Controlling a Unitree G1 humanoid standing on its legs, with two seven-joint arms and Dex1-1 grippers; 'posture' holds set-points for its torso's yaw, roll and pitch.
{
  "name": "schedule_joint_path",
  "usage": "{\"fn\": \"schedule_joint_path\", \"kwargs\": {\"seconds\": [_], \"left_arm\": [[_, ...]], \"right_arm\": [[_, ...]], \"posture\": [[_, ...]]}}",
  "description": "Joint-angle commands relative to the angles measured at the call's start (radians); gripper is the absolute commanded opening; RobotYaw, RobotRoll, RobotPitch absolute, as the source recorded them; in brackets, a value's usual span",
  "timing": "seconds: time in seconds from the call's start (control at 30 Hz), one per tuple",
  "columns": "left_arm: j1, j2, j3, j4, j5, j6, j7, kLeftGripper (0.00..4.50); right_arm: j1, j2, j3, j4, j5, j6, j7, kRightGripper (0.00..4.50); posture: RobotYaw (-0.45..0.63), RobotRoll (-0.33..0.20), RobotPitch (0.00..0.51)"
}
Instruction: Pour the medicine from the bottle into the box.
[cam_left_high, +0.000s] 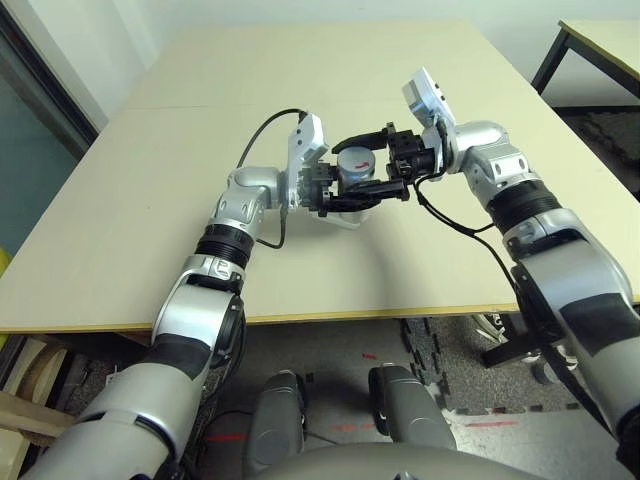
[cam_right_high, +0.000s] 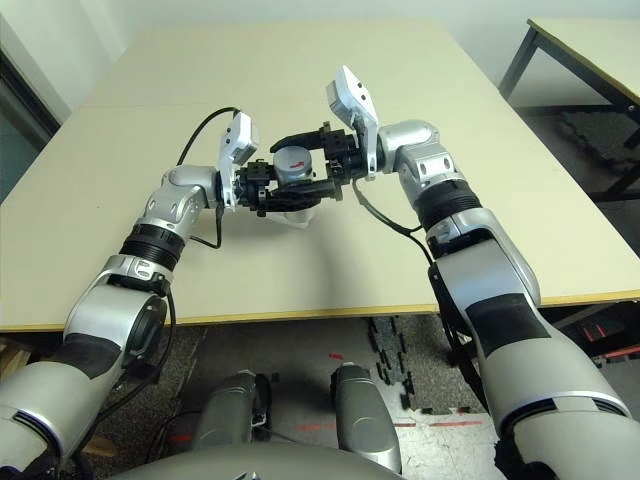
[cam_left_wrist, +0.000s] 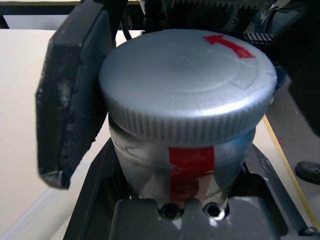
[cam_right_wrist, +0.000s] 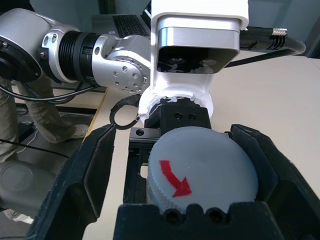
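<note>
I see one bottle (cam_left_high: 356, 165) held up in the air above the middle of the table (cam_left_high: 150, 200). It is small, round and silver-grey, with a red stripe down its side. Its grey cap (cam_left_wrist: 187, 85) sits on top, and the cap has a red arrow on it.

My left gripper (cam_left_high: 345, 193) comes in from the left side and pinches the bottle's body tight between its two black fingers (cam_left_wrist: 70, 100).

My right gripper (cam_right_wrist: 182, 170) comes in from the right side, at the height of the cap. Its two black fingers (cam_right_wrist: 90, 175) are spread wide, one on each side of the cap. I can see a small gap between one finger and the cap's edge, so they do not squeeze it.

Just under the bottle I see one small clear box (cam_left_high: 345, 217) lying on the table. I cannot tell what is inside it from here.

I count one bottle, one cap, one box and two grippers. A second table (cam_left_high: 600, 45) stands far off to the right.
</note>
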Motion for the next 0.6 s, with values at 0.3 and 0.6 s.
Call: {"fn": "schedule_joint_path", "kwargs": {"seconds": [0.3,0.6], "left_arm": [[0.009,0.007,0.015,-0.007,-0.012,0.038,0.049,2.68],[0.024,0.011,0.01,-0.047,-0.025,0.057,0.041,2.68]], "right_arm": [[-0.044,0.053,-0.089,0.087,-0.056,0.014,0.097,4.5],[-0.082,0.067,-0.212,0.215,-0.151,0.005,0.06,4.5]], "posture": [[-0.16,0.0,0.063],[-0.16,0.0,0.063]]}}
